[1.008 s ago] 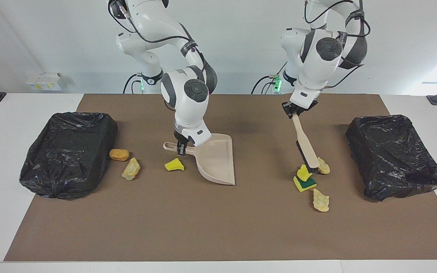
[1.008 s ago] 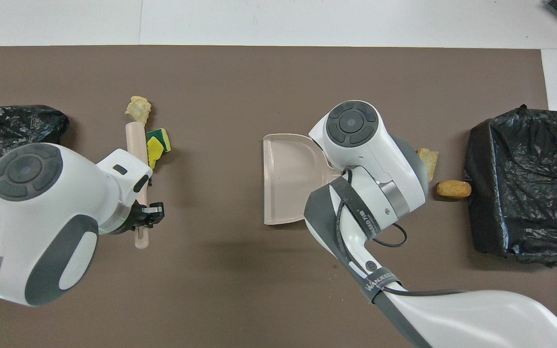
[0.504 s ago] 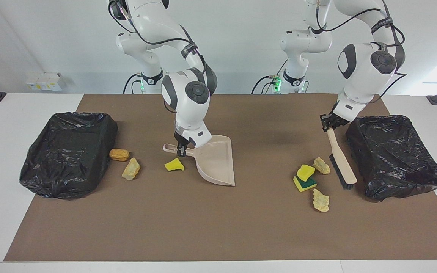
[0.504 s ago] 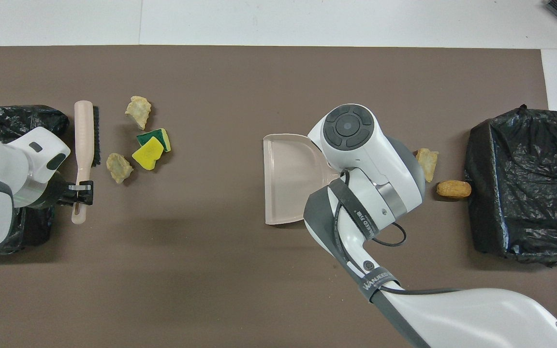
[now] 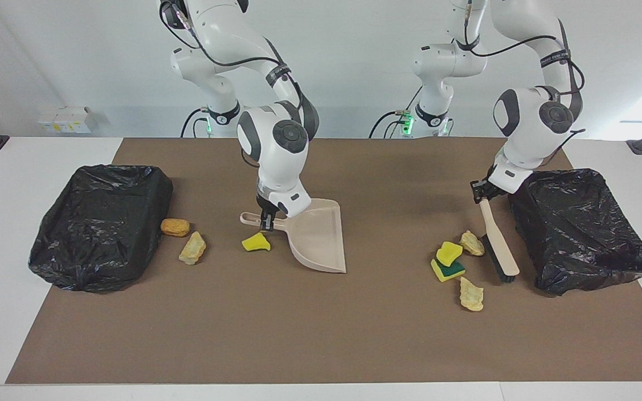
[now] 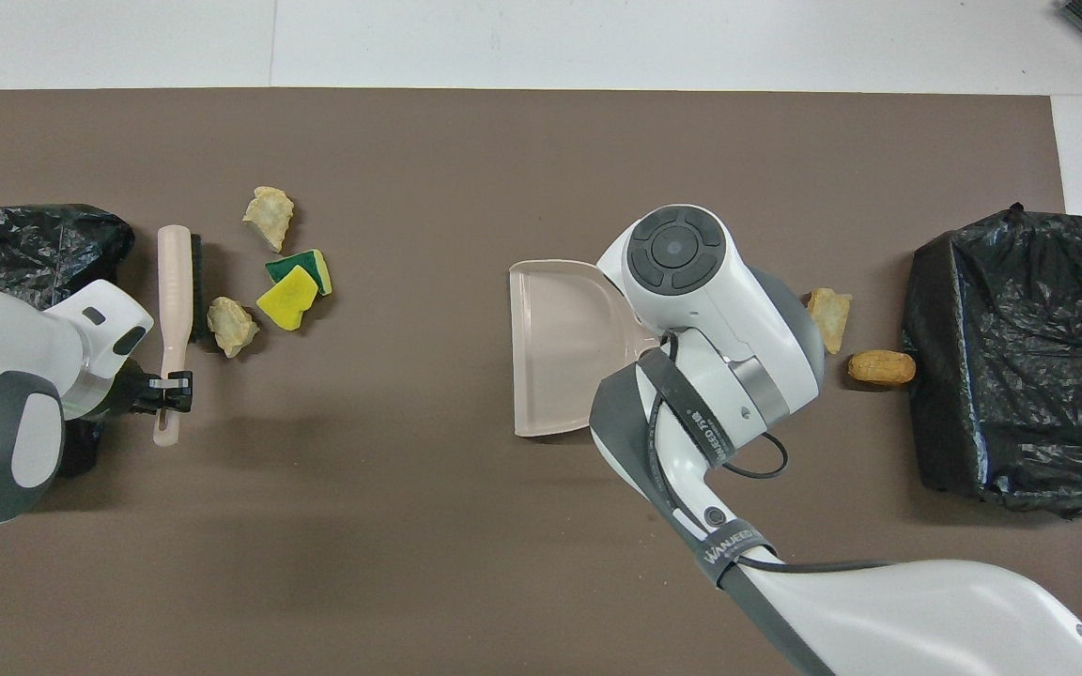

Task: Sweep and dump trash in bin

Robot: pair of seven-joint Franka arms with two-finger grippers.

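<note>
Step in hand: sweeping is judged to be under way; no scrap is yet in the dustpan [image 5: 321, 234] and nothing is seen dumped in either bin.
Left pincer [image 5: 484, 190]: clenched on the handle of the brush [image 5: 498, 239], which slopes down to the brown mat [image 5: 321, 334] with its bristles between the nearest scraps and the black-lined bin [image 5: 580, 228] at the left arm's end of the surface.
Right pincer [image 5: 267, 219]: clamped on the dustpan handle; the pan's mouth is turned toward the left arm's end and its lip is at or near the mat.
Trash, left arm's end: a tan foam chunk [image 5: 472, 243] lies just beside the bristles; a yellow sponge piece [image 5: 449, 252] rests against a yellow-green sponge [image 5: 448, 270]; another foam chunk [image 5: 471, 294] lies farther from the robots.
Trash, right arm's end: a yellow scrap [image 5: 256, 242] lies below the dustpan handle; a foam chunk [image 5: 193, 248] and an orange-brown lump [image 5: 175, 227] lie beside the second bin [image 5: 101, 223].
Next move: the cluster is well apart from the pan, so a long stroke toward the pan mouth, or a closer pan, appears needed.
</note>
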